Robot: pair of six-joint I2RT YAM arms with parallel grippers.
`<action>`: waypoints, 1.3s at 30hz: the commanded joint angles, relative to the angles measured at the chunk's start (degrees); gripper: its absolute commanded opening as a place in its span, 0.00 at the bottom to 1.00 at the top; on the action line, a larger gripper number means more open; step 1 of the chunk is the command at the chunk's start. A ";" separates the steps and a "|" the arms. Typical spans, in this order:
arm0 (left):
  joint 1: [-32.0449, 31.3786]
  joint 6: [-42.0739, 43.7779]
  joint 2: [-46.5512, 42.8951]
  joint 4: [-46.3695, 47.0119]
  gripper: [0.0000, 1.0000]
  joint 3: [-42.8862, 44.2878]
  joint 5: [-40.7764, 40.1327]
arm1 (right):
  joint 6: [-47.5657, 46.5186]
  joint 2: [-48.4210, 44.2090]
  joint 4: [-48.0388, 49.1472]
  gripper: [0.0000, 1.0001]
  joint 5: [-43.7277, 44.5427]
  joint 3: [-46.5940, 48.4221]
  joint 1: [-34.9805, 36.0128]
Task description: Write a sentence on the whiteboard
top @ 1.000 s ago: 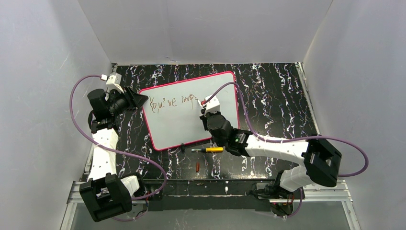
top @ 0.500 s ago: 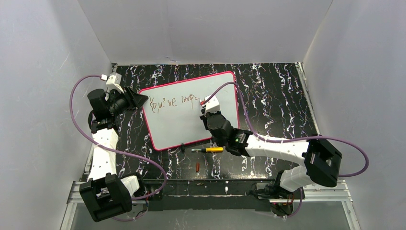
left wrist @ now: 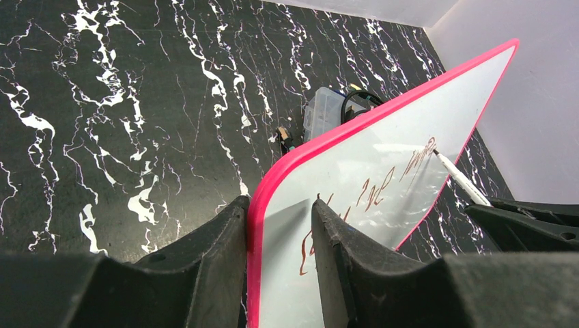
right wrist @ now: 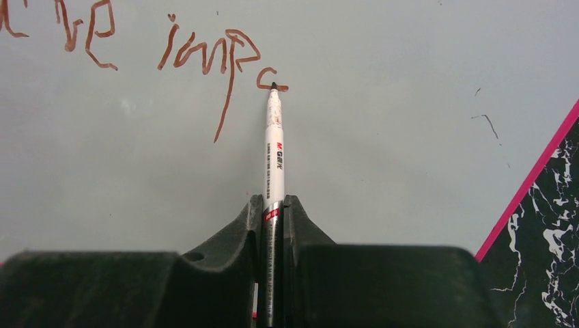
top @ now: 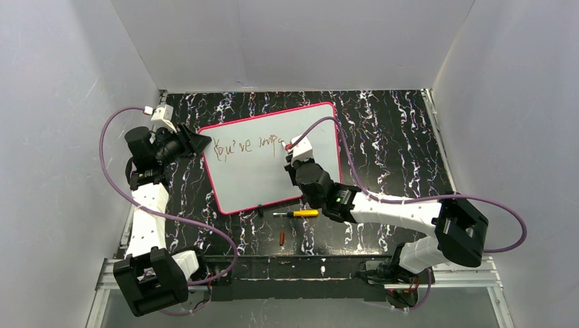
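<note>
The whiteboard (top: 273, 174), white with a pink-red rim, is held up at a slant above the black marbled table. The sentence (top: 246, 145) reads "You've imp" plus a small curl, in reddish-brown. My left gripper (top: 201, 142) is partly open over the board's far-left corner, with the rim (left wrist: 263, 205) between its fingers. My right gripper (top: 290, 152) is shut on a white marker (right wrist: 274, 157). The marker's tip touches the board at the end of the last curl (right wrist: 270, 78). The marker also shows in the left wrist view (left wrist: 461, 179), as does the lettering (left wrist: 372, 191).
A yellow and black pen-like tool (top: 297, 213) and a small red cap (top: 282, 238) lie on the table in front of the board. A black clip (top: 260, 210) sits on the board's near rim. A clear plastic box (left wrist: 321, 113) sits beyond the board. White walls enclose the table.
The right gripper and marker have shifted very slightly at the end of the lettering. The left arm and the board have not moved.
</note>
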 commanded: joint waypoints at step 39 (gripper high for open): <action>-0.34 0.33 -1.82 0.42 0.36 -0.09 2.42 | 1.98 -2.94 -0.72 0.01 -0.53 -0.47 -3.36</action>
